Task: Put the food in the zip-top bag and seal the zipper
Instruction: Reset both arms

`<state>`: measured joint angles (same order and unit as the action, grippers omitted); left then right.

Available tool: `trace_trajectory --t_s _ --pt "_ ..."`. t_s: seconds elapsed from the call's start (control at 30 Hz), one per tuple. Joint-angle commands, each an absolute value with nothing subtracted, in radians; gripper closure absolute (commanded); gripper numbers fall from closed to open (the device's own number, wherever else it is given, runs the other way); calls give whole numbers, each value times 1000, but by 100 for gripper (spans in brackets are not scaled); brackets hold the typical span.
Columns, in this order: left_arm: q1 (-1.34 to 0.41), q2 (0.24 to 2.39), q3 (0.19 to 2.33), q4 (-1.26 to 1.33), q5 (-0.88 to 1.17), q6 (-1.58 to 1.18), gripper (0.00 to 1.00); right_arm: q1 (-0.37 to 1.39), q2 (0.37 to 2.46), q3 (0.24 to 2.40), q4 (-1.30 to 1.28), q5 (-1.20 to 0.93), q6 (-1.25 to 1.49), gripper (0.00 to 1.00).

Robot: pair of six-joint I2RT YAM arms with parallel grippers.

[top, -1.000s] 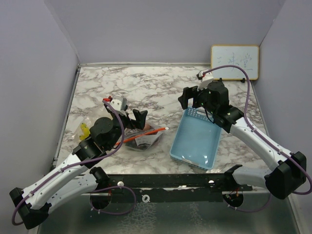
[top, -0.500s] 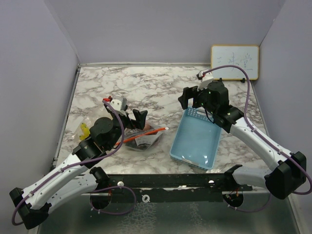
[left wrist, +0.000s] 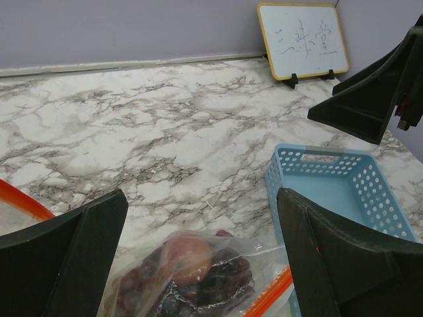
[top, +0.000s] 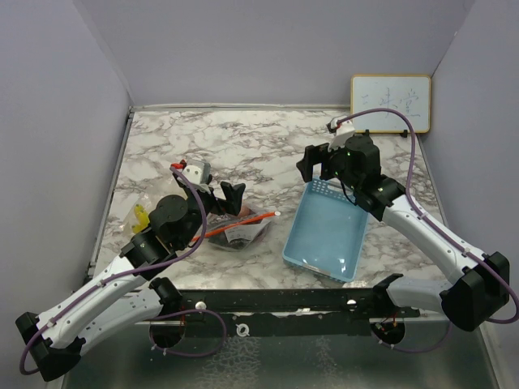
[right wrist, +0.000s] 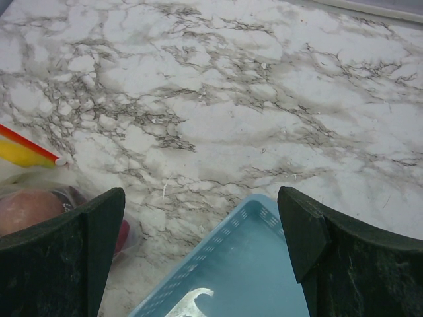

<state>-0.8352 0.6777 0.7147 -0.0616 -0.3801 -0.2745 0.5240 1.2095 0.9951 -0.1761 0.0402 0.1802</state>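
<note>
top external view: one marbled surface [top: 243, 146] carries everything. one light blue basket [top: 328, 235] sits on its right half, long axis running near to far. just left of it lies one zip-top bag [top: 243, 232], flat, between the basket and the left arm. its orange zipper strip [top: 243, 220] marks the long axis, running from near-left to far-right, the white-tipped end pointing toward the basket. whether the zipper is sealed i cannot tell. the left end effector [left wrist: 201, 205] hangs over the bag with its fingers spread wide, holding nothing. the right end effector [right wrist: 201, 198] is likewise spread wide and holds nothing, above the basket's far corner. inside the bag are one cluster of dark grapes [left wrist: 215, 284] and, on top, one round reddish fruit [left wrist: 187, 254]. one yellow piece [top: 140, 216] shows on the surface left of the left arm, mostly hidden.
</note>
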Motion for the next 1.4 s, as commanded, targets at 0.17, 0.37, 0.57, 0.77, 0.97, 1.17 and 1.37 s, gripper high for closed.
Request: trace_trajectory --t_s 0.17,0.37,0.57,0.77,0.97,1.17,1.37 --pt "-833 672 720 -47 -368 -271 1 523 1190 982 -191 72 167 0" --pt "-832 673 719 -47 -369 -271 1 523 1186 983 -187 88 173 1" --pt "-832 671 719 -48 -368 -270 1 523 1190 986 -183 94 184 1" --pt "-832 666 719 -51 -370 -270 1 523 1182 985 -176 96 197 1" --pt "-832 663 715 -48 -374 -269 1 522 1157 960 -151 94 188 0" --pt "-832 663 714 -50 -372 -271 1 523 1162 963 -161 99 190 1" --pt "-833 661 713 -51 -374 -272 1 523 1167 961 -161 88 184 1"
